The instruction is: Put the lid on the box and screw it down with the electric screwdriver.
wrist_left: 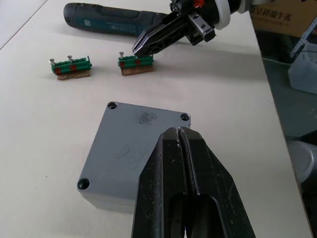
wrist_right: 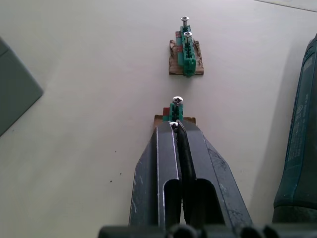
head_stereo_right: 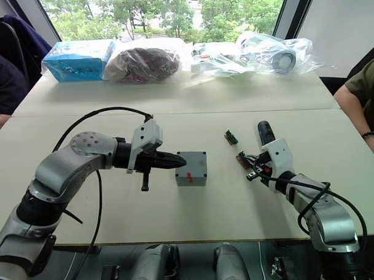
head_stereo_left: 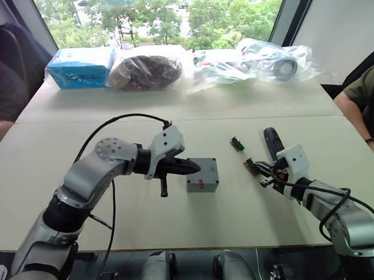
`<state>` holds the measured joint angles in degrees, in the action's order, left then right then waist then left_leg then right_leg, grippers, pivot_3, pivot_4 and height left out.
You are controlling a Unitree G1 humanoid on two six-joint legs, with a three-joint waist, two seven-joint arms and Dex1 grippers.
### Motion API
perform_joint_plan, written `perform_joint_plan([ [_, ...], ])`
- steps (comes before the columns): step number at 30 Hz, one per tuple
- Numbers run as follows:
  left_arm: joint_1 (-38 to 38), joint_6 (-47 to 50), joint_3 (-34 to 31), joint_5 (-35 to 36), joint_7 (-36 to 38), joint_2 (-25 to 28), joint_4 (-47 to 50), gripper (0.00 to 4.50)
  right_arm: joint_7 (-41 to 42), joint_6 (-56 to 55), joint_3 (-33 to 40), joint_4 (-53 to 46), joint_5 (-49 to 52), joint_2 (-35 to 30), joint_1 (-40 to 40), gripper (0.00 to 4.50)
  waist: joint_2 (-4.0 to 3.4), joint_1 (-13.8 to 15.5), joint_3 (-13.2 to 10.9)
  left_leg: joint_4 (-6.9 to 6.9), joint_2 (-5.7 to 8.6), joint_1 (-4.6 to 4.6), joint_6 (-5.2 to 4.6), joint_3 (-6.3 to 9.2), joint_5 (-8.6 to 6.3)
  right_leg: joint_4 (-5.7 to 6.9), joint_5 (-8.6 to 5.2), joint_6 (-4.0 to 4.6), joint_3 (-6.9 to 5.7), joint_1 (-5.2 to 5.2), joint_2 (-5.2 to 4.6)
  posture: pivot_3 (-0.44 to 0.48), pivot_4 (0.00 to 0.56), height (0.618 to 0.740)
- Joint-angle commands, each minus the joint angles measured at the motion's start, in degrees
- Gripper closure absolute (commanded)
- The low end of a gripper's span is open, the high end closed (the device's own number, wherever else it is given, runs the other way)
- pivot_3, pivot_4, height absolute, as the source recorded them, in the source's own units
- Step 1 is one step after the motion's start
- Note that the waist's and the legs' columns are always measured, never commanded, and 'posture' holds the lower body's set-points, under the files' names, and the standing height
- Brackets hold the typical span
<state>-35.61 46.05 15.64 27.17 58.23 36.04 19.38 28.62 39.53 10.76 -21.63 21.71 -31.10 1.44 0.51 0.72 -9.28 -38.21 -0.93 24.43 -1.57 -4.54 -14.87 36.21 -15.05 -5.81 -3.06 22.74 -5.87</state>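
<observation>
The grey box (head_stereo_left: 202, 176) stands mid-table, a red mark on its near side. The flat grey lid (wrist_left: 133, 144) lies on top of it, with small round holes at its corners. My left gripper (wrist_left: 178, 130) is shut, with its tips just above the lid's left part. The black electric screwdriver (head_stereo_left: 271, 141) lies on the table at the right. Beside it my right gripper (wrist_right: 176, 126) is shut, its tips pressed against a screw on the nearer green screw holder (wrist_right: 176, 111). Whether it pinches that screw I cannot tell.
A second green screw holder (head_stereo_left: 237, 143) with upright screws lies farther back. A blue package (head_stereo_left: 80, 67) and plastic bags (head_stereo_left: 258, 62) line the table's far edge. A person's arm (head_stereo_left: 363, 109) rests at the right edge; another person sits at the left.
</observation>
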Motion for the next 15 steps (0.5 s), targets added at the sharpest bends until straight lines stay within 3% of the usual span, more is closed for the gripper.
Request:
perform_joint_plan([
  [1,-0.48,0.03,-4.40,1.88,-1.05,-0.73,-2.06,4.50,0.28,-1.31,3.27,-4.91,1.98,-0.79,0.81,4.47,0.00,-0.03,0.00,0.00,0.00,0.00,0.00,0.00,0.00,0.00,0.00,0.00,0.00,0.00,0.00,0.000,0.150,0.740],
  [7,-0.10,-0.91,-7.95,1.29,-1.64,0.63,-7.25,4.50,1.83,-1.31,2.24,-10.08,4.68,-1.03,3.31,4.47,0.00,-0.07,0.00,0.00,-0.01,0.00,0.00,0.00,0.00,0.00,0.00,0.00,0.00,0.02,0.01,0.000,0.150,0.740],
  [15,5.88,-2.04,-8.49,2.06,2.01,5.35,-3.76,4.50,4.14,-3.12,-9.07,-8.51,2.88,0.95,8.49,4.47,0.01,-0.10,-0.01,0.02,-0.03,0.01,0.00,0.00,0.00,0.00,0.00,0.00,-0.01,0.04,0.01,0.000,0.150,0.740],
])
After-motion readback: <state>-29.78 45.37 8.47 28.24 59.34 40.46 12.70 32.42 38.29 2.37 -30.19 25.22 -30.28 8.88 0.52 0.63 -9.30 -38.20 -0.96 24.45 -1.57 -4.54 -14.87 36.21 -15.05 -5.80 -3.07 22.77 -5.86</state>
